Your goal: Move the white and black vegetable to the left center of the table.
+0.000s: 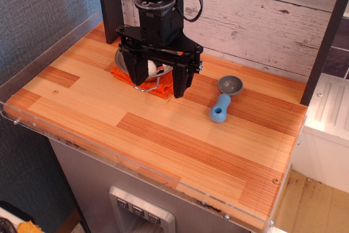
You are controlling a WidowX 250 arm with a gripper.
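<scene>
The white and black vegetable (152, 67) shows as a small white rounded shape; its black band is visible from here. It lies in a steel bowl (122, 58) at the back centre of the wooden table (163, 135). My gripper (154, 87) hangs right over the bowl, open, with its two black fingers (130, 69) spread wide on either side of the vegetable. I cannot tell whether the fingers touch it. The gripper body hides most of the bowl.
The bowl rests on an orange cloth (163, 90). A blue-handled grey scoop (223, 101) lies to the right of it. A clear acrylic rim (49, 47) edges the table. A dark post (109, 4) and a plank wall stand behind.
</scene>
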